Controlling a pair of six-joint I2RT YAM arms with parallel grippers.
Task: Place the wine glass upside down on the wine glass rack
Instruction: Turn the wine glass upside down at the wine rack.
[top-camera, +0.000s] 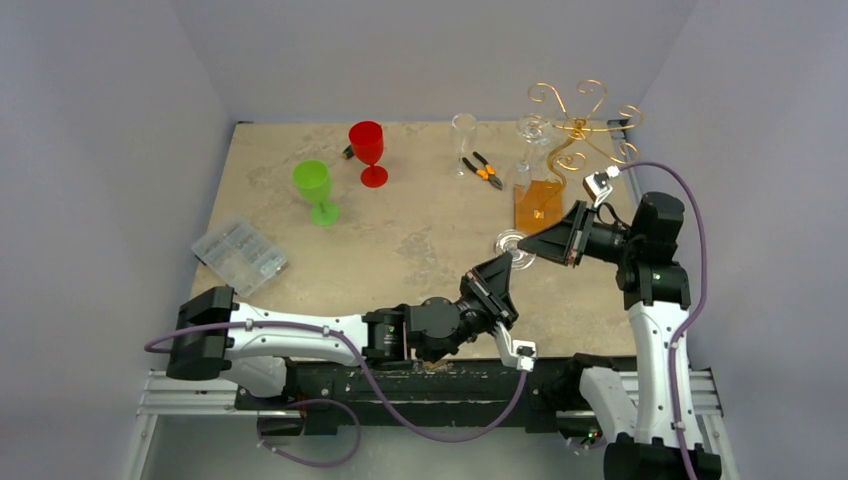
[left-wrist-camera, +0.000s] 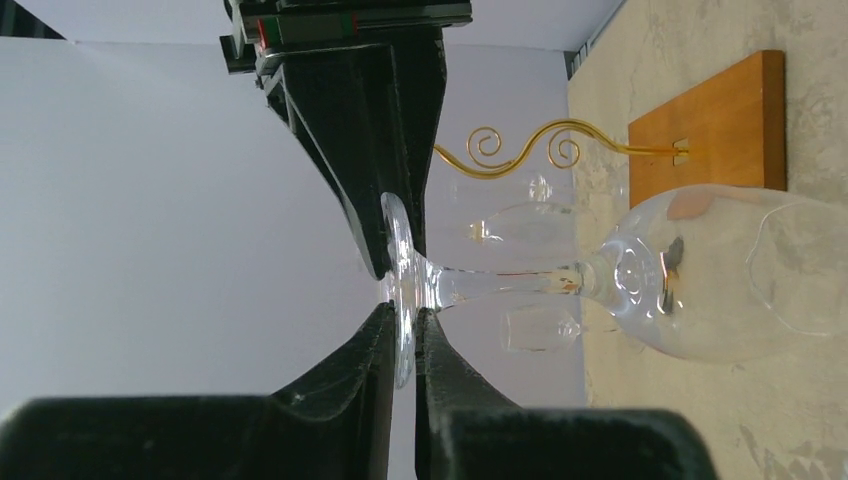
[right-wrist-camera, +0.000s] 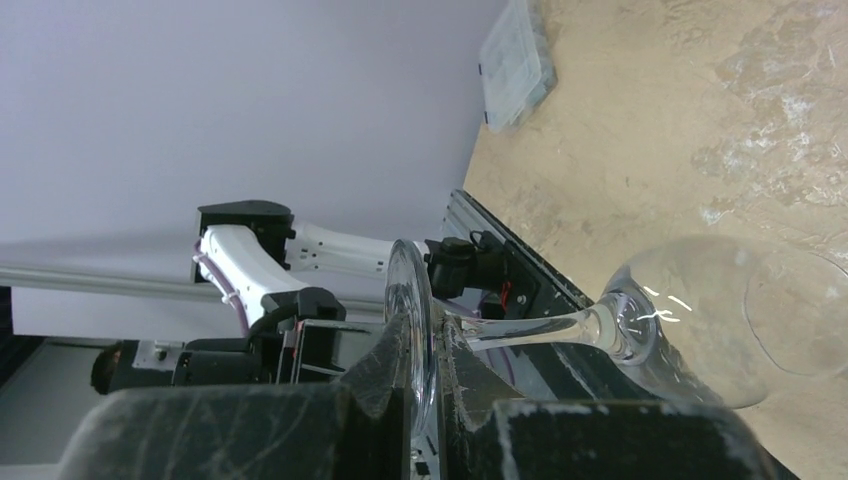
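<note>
At its fingertips, left gripper (left-wrist-camera: 405, 318) pinches the wine glass (left-wrist-camera: 690, 280) foot; right gripper (right-wrist-camera: 422, 330) clamps it too. Handover, I reckon: left should let go before the wine glass rack (left-wrist-camera: 710, 125).

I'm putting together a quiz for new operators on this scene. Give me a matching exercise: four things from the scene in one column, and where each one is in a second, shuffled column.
Things
1. wine glass
2. red goblet
3. clear plastic box
4. pliers

Places
A. lying beside the tall clear glass, towards the far edge
B. near the left edge of the table
C. foot clamped by the left tool and the right tool
D. standing just beyond the green goblet

Pairs: 1-C, 2-D, 3-B, 4-A
</note>
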